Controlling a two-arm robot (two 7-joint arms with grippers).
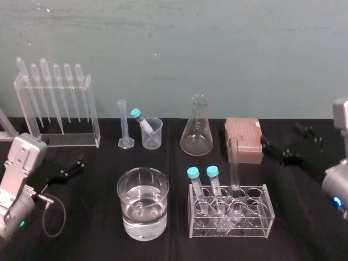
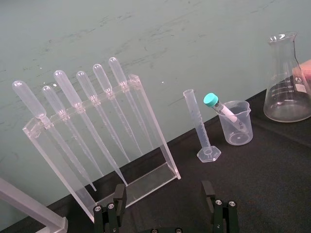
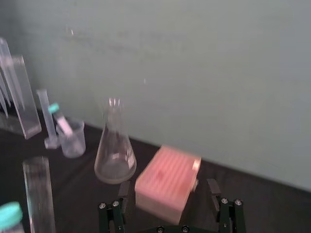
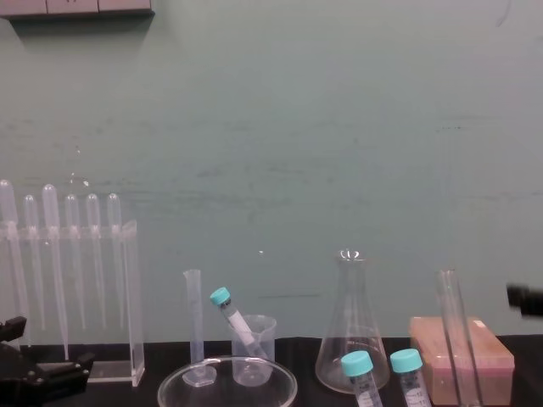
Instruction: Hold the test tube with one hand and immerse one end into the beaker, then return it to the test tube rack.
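A: Where is the test tube (image 1: 234, 163) at this moment?

B: It stands upright in a clear test tube rack (image 1: 255, 225) at the front right of the bench (image 1: 310, 234). Two teal-capped tubes (image 1: 212, 182) stand in the same rack, just to its left.

A: And the beaker?

B: The beaker (image 1: 143, 204) stands just left of the rack without touching it. It is about half full of clear liquid.

A: What about the two arms?

B: The left end effector (image 1: 68, 169) is low at the far left of the bench, in front of the pipette stand (image 1: 54, 103). Its fingers (image 2: 116, 204) are spread wide with nothing between them. The right end effector (image 1: 288, 153) is just beside the right side of a salmon-pink block (image 1: 243, 140). Its fingers (image 3: 214, 194) are wide apart too. Whether they touch the block cannot be told.

A: How do the surface and the room look?

B: A black cloth covers the bench. Behind it rises a teal-green wall (image 1: 217, 43) with pale scuff marks. Along the wall, from the left, stand the pipette stand, a graduated cylinder (image 1: 123, 125) and a small plastic beaker (image 1: 153, 134) with one teal-capped tube leaning in it. After them come a conical flask (image 1: 197, 130) and the pink block.
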